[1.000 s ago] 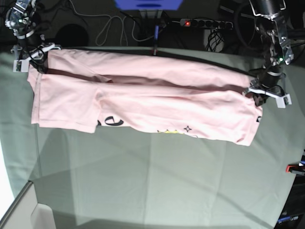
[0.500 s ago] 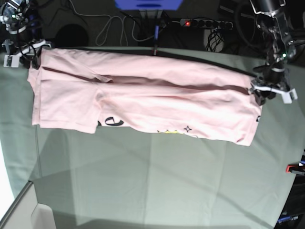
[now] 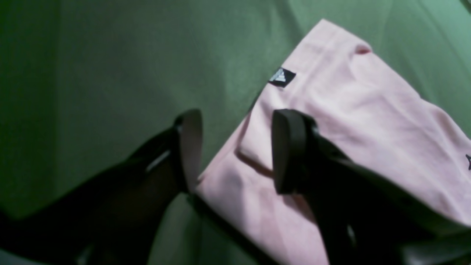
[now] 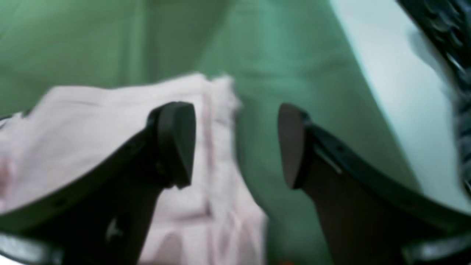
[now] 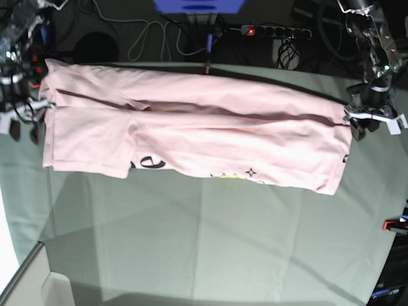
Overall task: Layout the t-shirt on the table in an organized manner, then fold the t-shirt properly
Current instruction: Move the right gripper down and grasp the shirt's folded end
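Observation:
The pale pink t-shirt [image 5: 223,134] lies folded lengthwise across the far half of the table [image 5: 210,248], with black lettering [image 5: 150,163] showing at its near edge. My left gripper [image 5: 371,122] is open just off the shirt's right end. In the left wrist view this gripper [image 3: 239,151] hovers open over the shirt's corner [image 3: 349,121], near a small black label [image 3: 281,77]. My right gripper [image 5: 19,124] is open beside the shirt's left end. In the right wrist view it [image 4: 235,143] is open and empty, with the blurred shirt edge [image 4: 217,110] under one finger [image 4: 176,143].
A power strip [image 5: 274,30] with a red light and cables lie behind the table's far edge. A red clamp [image 5: 392,224] sits at the right edge. A pale object [image 5: 51,287] is at the front left corner.
The right gripper has moved from the shirt's far left corner toward the front, off the shirt. The left gripper has shifted right, off the shirt's end. The shirt's left corner has settled flat.

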Available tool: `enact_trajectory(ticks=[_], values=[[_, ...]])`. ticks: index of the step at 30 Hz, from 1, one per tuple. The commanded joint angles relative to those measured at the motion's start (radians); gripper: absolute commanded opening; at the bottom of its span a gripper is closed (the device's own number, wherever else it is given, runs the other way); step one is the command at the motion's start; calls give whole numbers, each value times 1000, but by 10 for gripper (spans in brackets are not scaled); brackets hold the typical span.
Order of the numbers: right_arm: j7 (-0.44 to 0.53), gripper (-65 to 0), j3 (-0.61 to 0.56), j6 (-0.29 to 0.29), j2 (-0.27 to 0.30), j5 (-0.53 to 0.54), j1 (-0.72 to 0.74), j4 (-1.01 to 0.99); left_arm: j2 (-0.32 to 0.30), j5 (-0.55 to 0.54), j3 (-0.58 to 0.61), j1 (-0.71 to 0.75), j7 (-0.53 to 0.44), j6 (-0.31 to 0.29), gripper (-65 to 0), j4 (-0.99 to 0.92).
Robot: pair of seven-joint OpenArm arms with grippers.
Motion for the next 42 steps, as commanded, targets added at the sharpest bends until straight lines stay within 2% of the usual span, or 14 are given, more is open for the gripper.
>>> enact_trajectory(ticks=[1,4,8,14,20,28,30,32,38,42], values=[[2,-289,-25,3,21,10,20,1,-14,-9,-5,-3,-20,-5,-350,20],[-55,-291,-95,3,64,10,95,-78,-14,-9,-5,-5,-20,-5,-295,20],[-66,-291,-144,3,118,-32,198,-211,-14,-9,-5,-5,-20,-5,-215,20],[-61,-291,-161,3,152,-207,365,-418,-16,-9,-5,-5,-20,-5,-213,20],[-60,-292,-167,3,196,-219,429,-532,-17,-8,-5,-5,-20,-5,-213,20],[-60,-299,-167,3,202,-218,410,-562,-14,-8,-5,-6,-20,-5,-213,20],[-60,-340,-167,3,202,-216,400,-562,-14,-8,-5,-9,-20,-5,-213,20],[-60,-408,-169,3,202,-216,397,-562,-14,-8,-5,-11,-20,-5,-213,20],[-60,-650,-169,3,202,-216,396,-555,-13,-8,-5,-11,-20,-5,-213,20],[-60,-650,-161,3,202,-214,394,-503,-13,-8,-5,-11,-20,-5,-213,20]])
